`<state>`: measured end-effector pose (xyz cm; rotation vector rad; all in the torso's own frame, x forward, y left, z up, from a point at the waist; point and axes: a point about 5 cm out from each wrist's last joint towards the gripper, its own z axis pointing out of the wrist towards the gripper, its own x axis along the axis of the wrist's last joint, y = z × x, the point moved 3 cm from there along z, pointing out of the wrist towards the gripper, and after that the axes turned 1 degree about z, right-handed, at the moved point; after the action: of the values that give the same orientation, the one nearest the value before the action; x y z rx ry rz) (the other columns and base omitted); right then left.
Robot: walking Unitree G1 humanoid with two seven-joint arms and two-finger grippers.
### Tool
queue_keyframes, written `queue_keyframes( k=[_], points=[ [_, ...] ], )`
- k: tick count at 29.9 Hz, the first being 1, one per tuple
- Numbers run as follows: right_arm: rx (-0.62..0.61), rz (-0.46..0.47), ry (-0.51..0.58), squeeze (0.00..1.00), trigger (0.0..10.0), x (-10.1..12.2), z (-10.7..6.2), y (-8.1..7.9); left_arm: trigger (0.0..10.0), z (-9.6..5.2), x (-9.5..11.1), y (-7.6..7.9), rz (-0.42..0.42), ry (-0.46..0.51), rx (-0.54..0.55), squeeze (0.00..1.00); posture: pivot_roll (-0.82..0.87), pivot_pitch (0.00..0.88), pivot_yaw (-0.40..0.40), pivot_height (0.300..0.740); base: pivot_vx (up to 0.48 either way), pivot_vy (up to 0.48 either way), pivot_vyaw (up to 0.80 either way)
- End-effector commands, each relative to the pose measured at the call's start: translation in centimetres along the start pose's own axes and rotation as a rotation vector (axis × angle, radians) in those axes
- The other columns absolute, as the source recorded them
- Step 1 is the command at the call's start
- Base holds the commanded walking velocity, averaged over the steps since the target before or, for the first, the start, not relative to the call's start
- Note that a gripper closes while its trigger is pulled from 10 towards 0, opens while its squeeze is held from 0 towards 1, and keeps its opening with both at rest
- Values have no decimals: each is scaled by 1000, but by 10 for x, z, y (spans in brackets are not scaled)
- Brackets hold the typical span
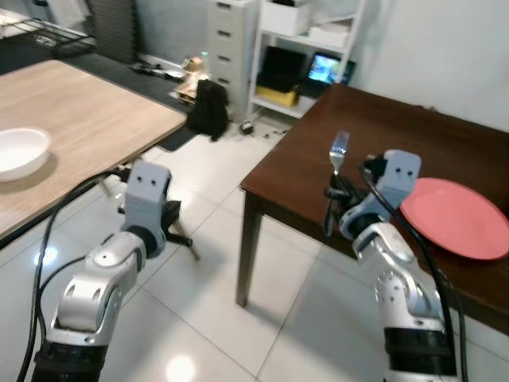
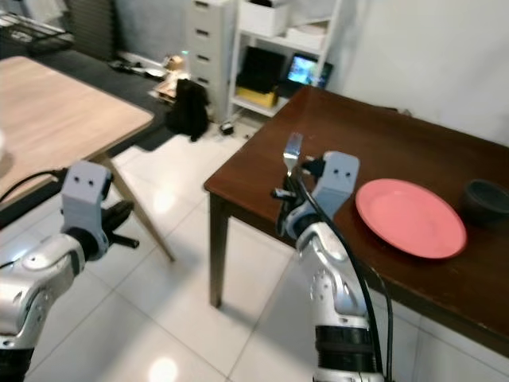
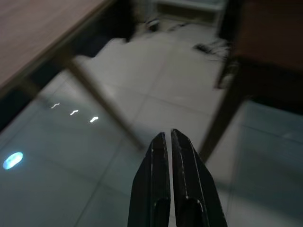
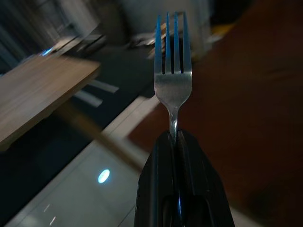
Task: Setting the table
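A silver fork is held about level, tines forward, with my right gripper shut on its handle; the right wrist view shows the fork reaching out from the closed fingers. It hovers over the near left corner of the dark brown table. A pink plate lies on that table just right of the gripper. My left gripper is shut on nothing, held low over the tiled floor between the two tables.
A light wooden table with a white bowl stands on the left. A dark bowl sits on the brown table beyond the plate. A white shelf unit, drawers and a black bag line the far wall.
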<state>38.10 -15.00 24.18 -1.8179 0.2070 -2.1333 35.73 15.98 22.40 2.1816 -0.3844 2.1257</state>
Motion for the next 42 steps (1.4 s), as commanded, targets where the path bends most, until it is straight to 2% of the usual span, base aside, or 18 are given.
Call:
queue_keyframes(
  k=[1, 27, 34, 42],
  points=[
    [4, 7, -9, 0, 10000, -2, -1, 0, 10000, 0, -8, -3, -1, -33, 13, 0, 23, 160, 11, 740, 0, 0, 800],
    [4, 3, -2, 0, 10000, -1, -1, 0, 10000, 2, -7, -4, -3, -28, 17, 0, 22, 161, 13, 740, 0, 0, 800],
    [8, 2, 10, 0, 10000, 1, -1, -2, 10000, 2, -7, -5, 3, -30, 31, 0, 23, 160, 12, 740, 34, 0, 0],
    [12, -1, 14, 0, 10000, 1, -1, -3, 10000, 3, -11, -12, 7, -55, 65, 0, 24, 155, 13, 740, 441, 0, 0]
  ],
)
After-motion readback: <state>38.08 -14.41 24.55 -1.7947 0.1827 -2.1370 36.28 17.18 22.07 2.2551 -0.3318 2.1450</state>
